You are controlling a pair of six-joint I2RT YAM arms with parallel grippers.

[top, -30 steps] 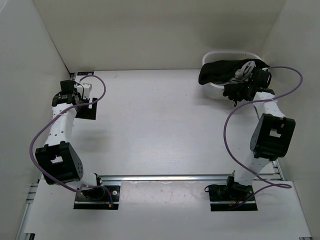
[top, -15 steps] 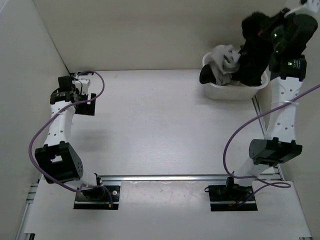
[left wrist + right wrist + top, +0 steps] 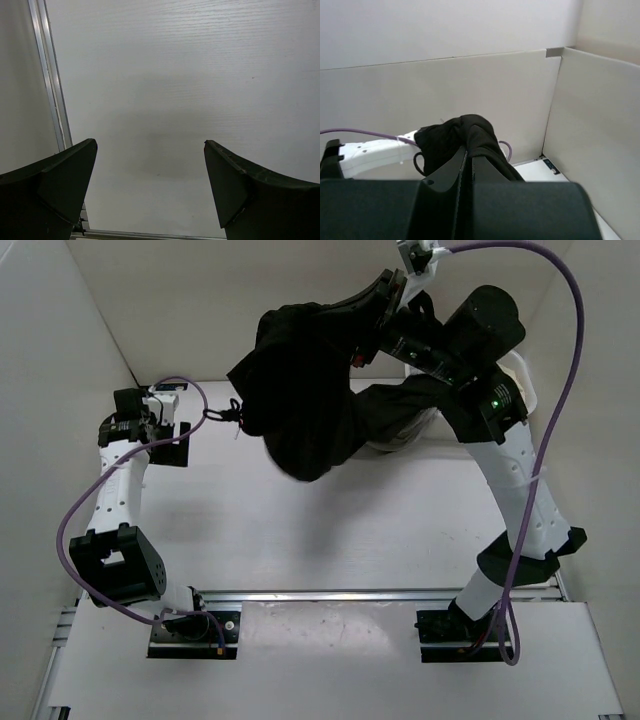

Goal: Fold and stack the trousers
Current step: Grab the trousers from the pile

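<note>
The black trousers [image 3: 300, 400] hang bunched in the air over the back middle of the table, one end still trailing toward the white tub [image 3: 524, 390] at the back right. My right gripper [image 3: 375, 302] is raised high and shut on the trousers; in the right wrist view its closed fingers [image 3: 468, 160] pinch a fold of the black fabric [image 3: 470, 135]. My left gripper [image 3: 165, 410] rests low at the far left, open and empty; the left wrist view shows its fingers [image 3: 235, 185] wide apart over bare table.
The white tub is mostly hidden behind the right arm [image 3: 510, 470] and the cloth. A purple cable [image 3: 560, 350] loops from the right arm. White walls [image 3: 300, 300] enclose the back and sides. An aluminium rail [image 3: 350, 595] runs along the near edge.
My right gripper has lifted the trousers out of the tub and swung them up and to the left over the table. The left arm has hardly moved.
</note>
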